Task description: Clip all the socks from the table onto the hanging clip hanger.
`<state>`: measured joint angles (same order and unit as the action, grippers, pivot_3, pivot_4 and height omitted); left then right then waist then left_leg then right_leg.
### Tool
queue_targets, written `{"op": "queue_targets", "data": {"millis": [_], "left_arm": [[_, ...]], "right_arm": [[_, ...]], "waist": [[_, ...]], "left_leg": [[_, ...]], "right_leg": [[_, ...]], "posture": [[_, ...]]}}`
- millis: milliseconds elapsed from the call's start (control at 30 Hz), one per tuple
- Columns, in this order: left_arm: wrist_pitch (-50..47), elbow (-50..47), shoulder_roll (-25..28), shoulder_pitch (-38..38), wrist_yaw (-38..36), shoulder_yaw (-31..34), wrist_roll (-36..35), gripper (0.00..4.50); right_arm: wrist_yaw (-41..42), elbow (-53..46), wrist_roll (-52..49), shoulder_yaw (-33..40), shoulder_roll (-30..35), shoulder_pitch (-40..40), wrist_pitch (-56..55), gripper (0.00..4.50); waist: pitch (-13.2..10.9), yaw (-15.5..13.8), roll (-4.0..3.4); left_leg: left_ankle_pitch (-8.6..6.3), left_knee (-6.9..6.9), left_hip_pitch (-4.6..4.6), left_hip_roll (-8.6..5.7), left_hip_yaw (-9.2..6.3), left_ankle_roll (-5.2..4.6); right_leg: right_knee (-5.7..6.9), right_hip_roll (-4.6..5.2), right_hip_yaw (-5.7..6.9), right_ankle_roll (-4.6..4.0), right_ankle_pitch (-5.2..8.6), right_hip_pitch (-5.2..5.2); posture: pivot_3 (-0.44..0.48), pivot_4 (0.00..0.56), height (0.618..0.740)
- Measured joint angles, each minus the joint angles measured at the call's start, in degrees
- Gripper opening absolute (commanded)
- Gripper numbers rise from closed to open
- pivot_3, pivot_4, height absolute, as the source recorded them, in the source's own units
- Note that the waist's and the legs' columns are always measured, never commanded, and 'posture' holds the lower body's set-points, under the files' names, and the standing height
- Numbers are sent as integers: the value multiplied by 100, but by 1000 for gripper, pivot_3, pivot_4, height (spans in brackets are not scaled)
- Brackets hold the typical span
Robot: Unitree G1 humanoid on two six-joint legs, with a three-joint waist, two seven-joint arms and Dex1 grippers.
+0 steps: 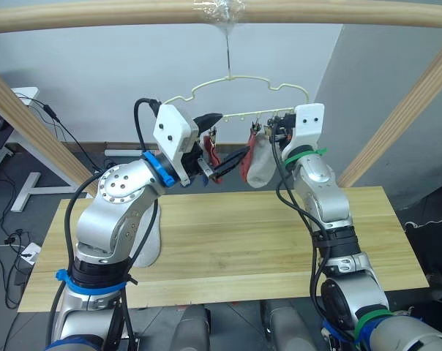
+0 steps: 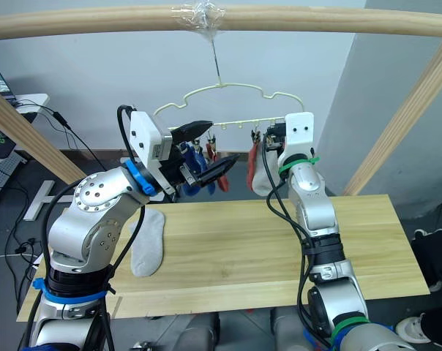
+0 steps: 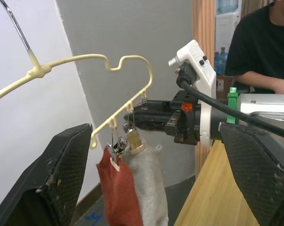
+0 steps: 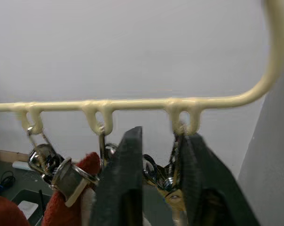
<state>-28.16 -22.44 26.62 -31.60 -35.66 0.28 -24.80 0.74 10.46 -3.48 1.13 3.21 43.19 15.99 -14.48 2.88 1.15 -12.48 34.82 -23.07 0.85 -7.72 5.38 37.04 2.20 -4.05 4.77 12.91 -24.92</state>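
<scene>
The pale-yellow clip hanger (image 1: 268, 82) hangs by its hook from a wooden bar. Blue socks (image 2: 191, 162), two rust red socks (image 1: 213, 156) and a light grey sock (image 1: 263, 165) hang from its clips. Another light grey sock (image 2: 148, 241) lies flat on the left of the table (image 1: 279, 234), partly behind my left arm. My left gripper (image 1: 217, 142) is open and empty, raised just left of the hanging red sock. My right gripper (image 4: 161, 179) is up at the hanger's right end, its fingers closed around the last metal clip (image 4: 172, 176).
A thick wooden bar (image 1: 133, 14) runs overhead, with slanted wooden posts (image 1: 404, 110) at both sides. A person in a black shirt (image 3: 264, 47) sits to the right of the table. Cables and a white desk frame (image 1: 31, 186) are on the floor at far left.
</scene>
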Motion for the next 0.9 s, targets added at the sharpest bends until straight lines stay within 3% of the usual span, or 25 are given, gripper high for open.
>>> {"op": "queue_targets", "data": {"millis": [67, 333, 500, 667, 900], "left_arm": [[-7, -1, -8, 0, 7, 0, -5, 4500], [-158, -92, -58, 120, 63, -3, -29, 4500], [-408, -82, -136, 1221, 479, -111, 186, 4500], [-359, 687, -314, 2463, 1214, 143, 717, 4500], [-119, 1796, -487, 2620, 2219, 716, 1279, 4500]], "right_arm": [[23, 20, 0, 7, 10, 1, -7, 10], [288, 68, -6, 3, 284, 20, -22, 10], [772, 19, -40, -25, 691, 87, 259, 10], [1172, -325, -193, -43, 948, 75, 836, 10], [1262, -834, -287, -10, 1021, -130, 1397, 10]], "waist": [[0, 2, 0], [-1, 0, 0], [-1, 12, 0], [-3, -3, 0], [-6, -98, 4]], "left_leg": [[0, 0, 0, 0, 0, 0], [0, 0, 0, 0, 1, 0], [0, 0, 3, 0, 0, -1], [0, 2, 4, 0, -2, -1], [0, 3, 4, 0, -1, -1]], "right_leg": [[0, 0, 0, 0, 0, 0], [-1, 0, -1, 0, 0, 1], [3, 0, -2, -1, 1, 2], [4, 0, 0, 0, 2, 2], [1, 1, 1, 5, 4, 3]], "posture": [[78, 250, 740], [77, 253, 740], [73, 255, 740], [73, 255, 740], [65, 254, 740]]}}
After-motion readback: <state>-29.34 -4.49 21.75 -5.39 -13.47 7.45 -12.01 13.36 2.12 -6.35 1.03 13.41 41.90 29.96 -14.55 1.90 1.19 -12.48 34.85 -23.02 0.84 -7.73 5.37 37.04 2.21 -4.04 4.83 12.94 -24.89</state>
